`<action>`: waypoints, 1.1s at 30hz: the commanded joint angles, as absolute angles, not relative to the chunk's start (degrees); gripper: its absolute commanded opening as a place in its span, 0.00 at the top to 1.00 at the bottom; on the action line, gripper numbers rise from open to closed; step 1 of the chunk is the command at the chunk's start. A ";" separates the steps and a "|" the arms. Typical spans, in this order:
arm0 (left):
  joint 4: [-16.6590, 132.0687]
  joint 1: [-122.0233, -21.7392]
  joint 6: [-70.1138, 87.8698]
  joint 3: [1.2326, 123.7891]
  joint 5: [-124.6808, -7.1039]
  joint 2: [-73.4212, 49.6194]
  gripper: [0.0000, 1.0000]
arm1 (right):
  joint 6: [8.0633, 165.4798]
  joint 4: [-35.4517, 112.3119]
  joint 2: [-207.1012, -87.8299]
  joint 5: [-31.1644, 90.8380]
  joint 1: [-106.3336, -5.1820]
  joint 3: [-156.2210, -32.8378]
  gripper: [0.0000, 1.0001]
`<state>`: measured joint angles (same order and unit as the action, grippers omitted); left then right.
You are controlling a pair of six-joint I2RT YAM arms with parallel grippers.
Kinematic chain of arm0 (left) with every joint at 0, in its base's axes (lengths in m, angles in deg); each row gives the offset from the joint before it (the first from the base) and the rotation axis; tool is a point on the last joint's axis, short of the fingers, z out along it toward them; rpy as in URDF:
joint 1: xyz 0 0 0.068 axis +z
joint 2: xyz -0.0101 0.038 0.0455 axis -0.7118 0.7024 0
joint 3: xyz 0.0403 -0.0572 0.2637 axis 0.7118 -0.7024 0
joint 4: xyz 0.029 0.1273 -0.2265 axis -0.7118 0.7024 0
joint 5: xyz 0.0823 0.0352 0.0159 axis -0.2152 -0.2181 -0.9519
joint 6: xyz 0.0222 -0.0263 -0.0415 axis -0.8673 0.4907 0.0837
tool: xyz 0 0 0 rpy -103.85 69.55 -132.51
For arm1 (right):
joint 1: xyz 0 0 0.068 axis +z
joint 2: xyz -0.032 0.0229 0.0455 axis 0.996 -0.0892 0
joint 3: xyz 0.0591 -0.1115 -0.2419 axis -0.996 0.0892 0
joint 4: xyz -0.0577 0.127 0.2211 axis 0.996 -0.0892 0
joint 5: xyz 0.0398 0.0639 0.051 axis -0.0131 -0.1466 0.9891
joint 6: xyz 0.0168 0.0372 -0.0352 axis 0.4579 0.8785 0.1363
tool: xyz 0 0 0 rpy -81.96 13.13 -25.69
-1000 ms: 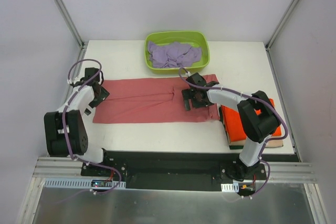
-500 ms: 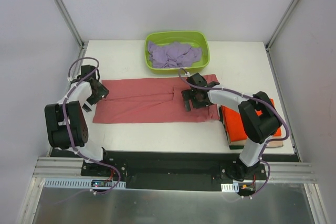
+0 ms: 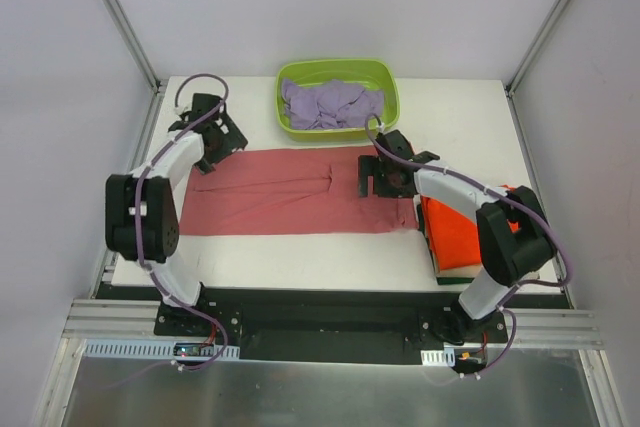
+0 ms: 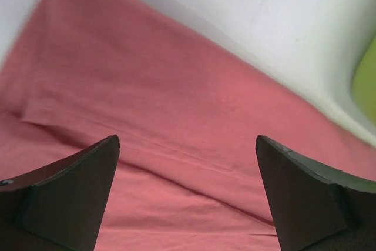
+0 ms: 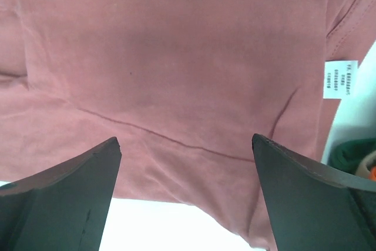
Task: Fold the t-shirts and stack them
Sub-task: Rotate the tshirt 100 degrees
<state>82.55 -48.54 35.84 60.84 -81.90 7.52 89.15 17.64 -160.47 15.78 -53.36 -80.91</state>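
A dusty salmon-red t-shirt (image 3: 290, 192) lies spread flat across the middle of the table. My left gripper (image 3: 213, 152) hovers open over its far left corner, and its wrist view shows only creased red cloth (image 4: 176, 116) between the fingers (image 4: 188, 163). My right gripper (image 3: 380, 179) hovers open over the shirt's right part. In the right wrist view, cloth (image 5: 176, 57) and a white care tag (image 5: 341, 79) lie below the open fingers (image 5: 185, 168). A folded orange t-shirt (image 3: 455, 232) tops a stack at the right. A lavender t-shirt (image 3: 330, 105) lies crumpled in the tub.
A lime-green tub (image 3: 388, 97) stands at the back centre, close behind the red shirt, and its rim (image 4: 367, 80) shows in the left wrist view. Bare white table (image 3: 300, 252) runs along the front. Frame posts and grey walls close in both sides.
My left gripper has swung from the shirt's left edge up to its far left corner. My right gripper has shifted slightly up and toward the back. The red shirt has not moved.
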 commanded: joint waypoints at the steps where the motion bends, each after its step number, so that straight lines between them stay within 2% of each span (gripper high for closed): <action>1: 82.84 -51.97 36.06 63.29 -78.55 15.77 0.01 | 93.76 19.52 -164.98 18.25 -55.26 -83.57 0.04; 6: 82.84 -52.06 35.97 58.30 -77.85 16.94 0.01 | 92.09 17.85 -172.19 19.91 -55.27 -88.06 0.04; 10: 82.92 -51.97 35.70 48.29 -77.49 13.08 0.01 | 92.79 18.54 -176.15 25.09 -54.74 -89.73 0.04; 11: 82.84 -51.97 36.58 45.65 -77.23 11.50 0.10 | 92.79 18.63 -176.86 25.53 -54.39 -90.00 0.04; 12: 82.84 -52.15 37.98 42.67 -76.88 9.31 0.11 | 92.79 18.63 -177.21 25.71 -53.86 -90.52 0.04; 15: 82.49 -52.32 41.85 34.31 -75.91 1.14 0.02 | 92.61 18.72 -178.27 27.55 -51.67 -92.10 0.04; 22: 82.75 -52.41 48.79 22.26 -82.93 -14.61 0.01 | 91.73 17.76 -183.53 32.30 -44.20 -99.47 0.04; 28: 85.03 -52.15 52.40 21.37 -85.66 -17.78 0.01 | 91.21 14.34 -194.86 35.89 -38.66 -115.54 0.04; 31: 86.78 -52.06 54.42 20.67 -88.29 -19.36 0.01 | 89.19 12.75 -201.54 34.85 -36.29 -127.84 0.04; 33: 87.58 -51.54 55.13 20.05 -88.48 -21.20 0.01 | 89.18 9.25 -207.94 38.17 -35.93 -141.34 0.04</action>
<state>80.50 -52.41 51.43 22.70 -85.46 -18.93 90.20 15.04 -198.13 31.78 -37.66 -126.20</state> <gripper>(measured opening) 0.990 0.961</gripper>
